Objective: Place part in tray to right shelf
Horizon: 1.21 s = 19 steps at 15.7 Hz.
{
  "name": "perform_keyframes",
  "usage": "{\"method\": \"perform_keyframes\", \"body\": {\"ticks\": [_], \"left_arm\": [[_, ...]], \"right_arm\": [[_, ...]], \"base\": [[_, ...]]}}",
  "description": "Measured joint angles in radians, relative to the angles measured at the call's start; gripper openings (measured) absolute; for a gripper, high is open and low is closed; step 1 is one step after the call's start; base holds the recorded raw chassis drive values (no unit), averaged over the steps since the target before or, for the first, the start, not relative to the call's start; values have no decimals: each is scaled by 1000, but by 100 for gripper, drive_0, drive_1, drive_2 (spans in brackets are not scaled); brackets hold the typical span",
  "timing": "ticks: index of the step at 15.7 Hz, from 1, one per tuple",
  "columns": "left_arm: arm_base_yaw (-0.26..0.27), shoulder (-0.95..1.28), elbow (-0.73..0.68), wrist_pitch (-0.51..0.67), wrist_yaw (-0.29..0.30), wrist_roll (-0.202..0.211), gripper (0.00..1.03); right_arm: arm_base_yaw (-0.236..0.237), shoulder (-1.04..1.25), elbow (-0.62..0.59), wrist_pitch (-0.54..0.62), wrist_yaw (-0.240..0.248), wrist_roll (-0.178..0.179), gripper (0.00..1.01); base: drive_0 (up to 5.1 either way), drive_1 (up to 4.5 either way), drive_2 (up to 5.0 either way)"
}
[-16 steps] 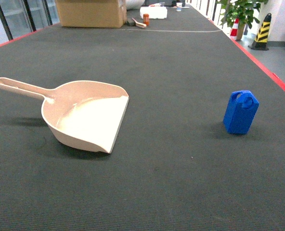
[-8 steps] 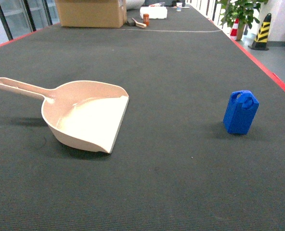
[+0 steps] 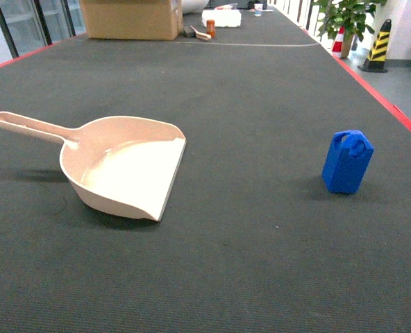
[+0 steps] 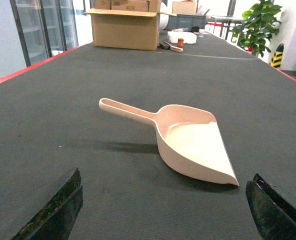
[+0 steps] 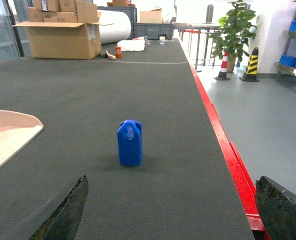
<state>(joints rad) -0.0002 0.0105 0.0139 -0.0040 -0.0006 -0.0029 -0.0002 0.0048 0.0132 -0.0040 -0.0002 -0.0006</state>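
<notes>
On the dark mat, part (image 3: 347,162) stands upright far right of tray (image 3: 126,166); both grippers (image 4: 163,210) (image 5: 173,210) spread wide, holding nothing.

From my right wrist camera I see the small bright-blue jerrycan-shaped plastic part (image 5: 130,142) standing upright on the dark grey mat (image 5: 153,90), well apart from the pale beige-pink scoop tray (image 5: 8,132) at the left edge. My right gripper (image 5: 170,210) fingers sit spread wide at the bottom corners.
</notes>
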Motion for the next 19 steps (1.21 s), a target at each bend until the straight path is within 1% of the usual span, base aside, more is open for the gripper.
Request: {"method": "perform_keyframes", "body": {"ticks": [19], "left_arm": [[0, 0, 0, 0, 0, 0, 98]], "right_arm": [[0, 0, 0, 0, 0, 0, 98]], "base": [[0, 0, 0]]}}
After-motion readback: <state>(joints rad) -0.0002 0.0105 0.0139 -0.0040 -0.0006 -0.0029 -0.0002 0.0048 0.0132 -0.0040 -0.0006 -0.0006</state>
